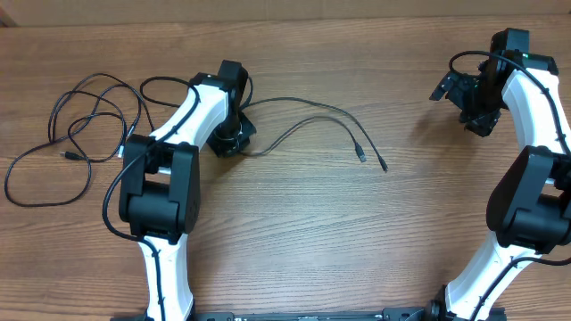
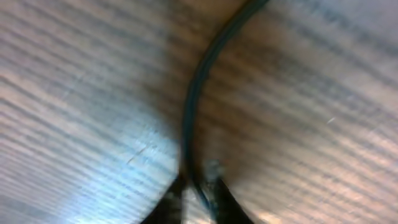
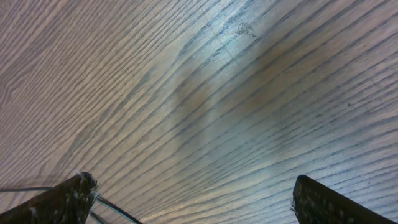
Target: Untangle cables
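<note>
left tool (image 1: pixel 234 135): clenched on cables (image 1: pixel 308 123), plug ends (image 1: pixel 361 156) trailing to its right | right tool (image 1: pixel 470 105): released, empty, over bench (image 3: pixel 217 93) | progress: judged early; loops (image 1: pixel 71 125) left of left tool lie crossed, strands not yet separated

Thin black cables (image 1: pixel 294 99) — tangled left, ends right

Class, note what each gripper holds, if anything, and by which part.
The left gripper pinches a thin black cable along its cord, well away from the plug ends. The right gripper is open, holding nothing.
</note>
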Tool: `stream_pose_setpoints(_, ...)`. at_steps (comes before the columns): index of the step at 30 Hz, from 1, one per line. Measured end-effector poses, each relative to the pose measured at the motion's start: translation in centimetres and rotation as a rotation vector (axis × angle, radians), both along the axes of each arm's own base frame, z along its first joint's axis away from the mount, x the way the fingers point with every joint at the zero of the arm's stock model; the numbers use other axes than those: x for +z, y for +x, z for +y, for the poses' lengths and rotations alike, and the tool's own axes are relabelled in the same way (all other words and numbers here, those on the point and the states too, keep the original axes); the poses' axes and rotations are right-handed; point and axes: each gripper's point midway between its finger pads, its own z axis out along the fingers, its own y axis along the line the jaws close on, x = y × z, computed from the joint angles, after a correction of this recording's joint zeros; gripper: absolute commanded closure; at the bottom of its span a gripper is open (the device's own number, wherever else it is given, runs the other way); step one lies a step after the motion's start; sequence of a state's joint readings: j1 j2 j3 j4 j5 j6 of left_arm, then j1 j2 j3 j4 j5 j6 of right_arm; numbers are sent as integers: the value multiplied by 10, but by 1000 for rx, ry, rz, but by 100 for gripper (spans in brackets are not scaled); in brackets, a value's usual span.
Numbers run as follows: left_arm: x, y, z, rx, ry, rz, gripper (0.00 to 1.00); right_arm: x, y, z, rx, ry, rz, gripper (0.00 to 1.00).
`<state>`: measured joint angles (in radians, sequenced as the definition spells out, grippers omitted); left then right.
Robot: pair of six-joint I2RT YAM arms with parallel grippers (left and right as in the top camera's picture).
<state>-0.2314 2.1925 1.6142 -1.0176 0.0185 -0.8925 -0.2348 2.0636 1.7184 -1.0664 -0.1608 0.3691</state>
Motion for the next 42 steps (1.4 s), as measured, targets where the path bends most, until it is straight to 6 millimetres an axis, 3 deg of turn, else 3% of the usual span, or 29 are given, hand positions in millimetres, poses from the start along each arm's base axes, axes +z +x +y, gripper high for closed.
stream_pose_setpoints(5,0,-3,3,-1,12,1,96,0,0,0,0,0,0,0)
stream_pose_setpoints(8,2,-15,13,-2,43,62,96,0,0,0,0,0,0,0)
stream_pose_setpoints(12,27,-2,32,4,136,39,96,0,0,0,0,0,0,0)
stream_pose_setpoints(15,66,27,45,5,212,-94,96,0,0,0,0,0,0,0)
stream_pose_setpoints(17,107,44,57,6,280,-219,96,0,0,0,0,0,0,0)
stream_pose_setpoints(18,138,53,68,13,341,-304,96,0,0,0,0,0,0,0)
stream_pose_setpoints(23,235,60,122,125,606,-551,96,0,0,0,0,0,0,0)
stream_pose_setpoints(25,249,57,143,169,686,-571,96,0,0,0,-1,0,0,0)
stream_pose_setpoints(28,257,51,174,225,772,-557,96,0,0,0,0,0,-1,0)
stream_pose_setpoints(30,261,40,213,293,842,-515,96,0,0,0,0,0,0,0)
stream_pose_setpoints(34,261,19,259,374,890,-438,96,0,0,0,-1,0,0,0)
stream_pose_setpoints(42,251,-27,331,526,887,-302,93,0,0,0,0,0,0,0)
